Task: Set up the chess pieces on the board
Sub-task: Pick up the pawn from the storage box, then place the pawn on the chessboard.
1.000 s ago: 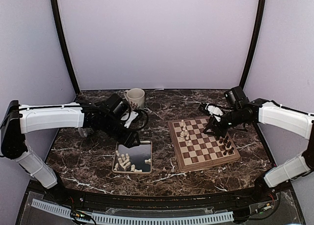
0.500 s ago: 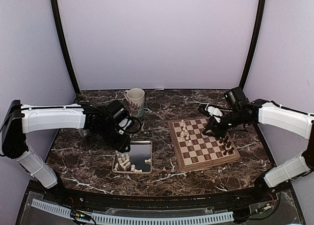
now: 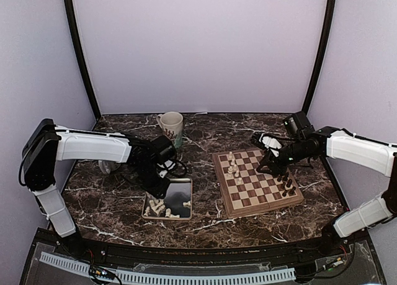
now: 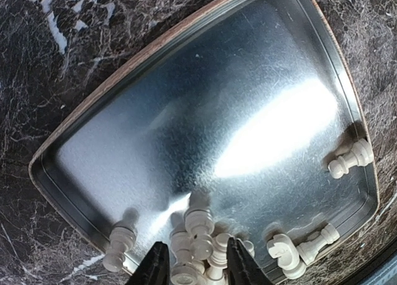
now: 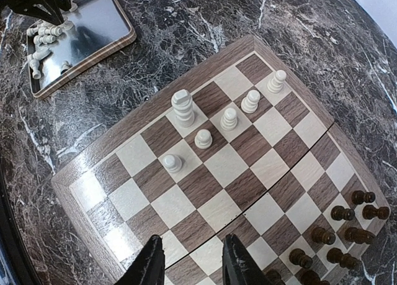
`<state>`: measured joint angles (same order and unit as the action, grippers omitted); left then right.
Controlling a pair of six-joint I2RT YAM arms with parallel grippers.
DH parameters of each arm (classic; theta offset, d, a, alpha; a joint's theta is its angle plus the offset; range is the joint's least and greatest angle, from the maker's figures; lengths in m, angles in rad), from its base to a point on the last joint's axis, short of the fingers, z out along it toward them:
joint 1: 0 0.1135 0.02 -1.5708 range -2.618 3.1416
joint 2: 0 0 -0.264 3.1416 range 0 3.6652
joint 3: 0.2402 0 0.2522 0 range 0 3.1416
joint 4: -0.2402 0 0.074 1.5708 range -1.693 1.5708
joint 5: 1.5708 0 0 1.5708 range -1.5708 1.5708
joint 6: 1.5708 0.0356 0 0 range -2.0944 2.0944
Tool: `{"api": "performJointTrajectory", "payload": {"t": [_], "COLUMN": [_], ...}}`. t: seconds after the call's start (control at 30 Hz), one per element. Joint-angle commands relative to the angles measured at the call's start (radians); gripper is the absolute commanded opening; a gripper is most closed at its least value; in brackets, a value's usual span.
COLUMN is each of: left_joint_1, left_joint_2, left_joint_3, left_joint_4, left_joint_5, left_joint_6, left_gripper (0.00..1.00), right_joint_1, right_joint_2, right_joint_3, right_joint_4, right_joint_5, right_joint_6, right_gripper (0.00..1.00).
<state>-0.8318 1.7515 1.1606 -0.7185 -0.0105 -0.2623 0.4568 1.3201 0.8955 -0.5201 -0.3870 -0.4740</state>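
**Desk:** What do we get from the left wrist that the top view hides?

**Photographer:** The left gripper (image 4: 195,264), fingers apart astride a heap of cream, lathe-turned chess pieces (image 4: 198,226) at 6 o'clock in the scuffed, glaring metal tray (image 4: 186,111). We cannot tell if they touch one.

**Desk:** And from the right wrist?

**Photographer:** The right gripper (image 5: 189,260), fingers apart and empty, above the checkered wooden board (image 5: 205,204). Six more cream pieces stand toward 12 o'clock, and the dark pieces (image 5: 322,235) are at 4. Only from above do we see the mug (image 3: 170,123), at 11 o'clock on the veined marble table (image 3: 205,136).
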Motion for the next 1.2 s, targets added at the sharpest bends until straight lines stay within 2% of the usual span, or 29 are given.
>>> {"api": "performJointTrajectory", "payload": {"t": [0.0, 0.5, 0.67, 0.87, 1.17], "left_joint_1": [-0.006, -0.013, -0.03, -0.073, -0.174], "left_joint_2": [0.012, 0.047, 0.015, -0.006, 0.14], "left_joint_3": [0.028, 0.085, 0.147, 0.224, 0.44], "left_joint_4": [-0.033, -0.055, -0.088, -0.035, 0.102], "left_joint_5": [-0.013, -0.005, 0.006, 0.099, 0.198], "left_joint_6": [0.022, 0.045, 0.053, 0.088, 0.139], "left_gripper": [0.31, 0.1, 0.1, 0.11, 0.12], "right_joint_1": [-0.003, -0.004, -0.003, -0.003, -0.063], "right_joint_2": [-0.004, 0.009, 0.014, 0.019, 0.013], "right_joint_3": [-0.008, -0.009, -0.006, -0.004, 0.006], "right_joint_4": [0.017, 0.019, 0.018, 0.022, 0.055], "right_joint_5": [0.004, 0.02, 0.026, 0.043, 0.085], "right_joint_6": [-0.008, -0.005, -0.002, 0.005, 0.063], "right_gripper": [0.33, 0.33, 0.32, 0.32, 0.31]}}
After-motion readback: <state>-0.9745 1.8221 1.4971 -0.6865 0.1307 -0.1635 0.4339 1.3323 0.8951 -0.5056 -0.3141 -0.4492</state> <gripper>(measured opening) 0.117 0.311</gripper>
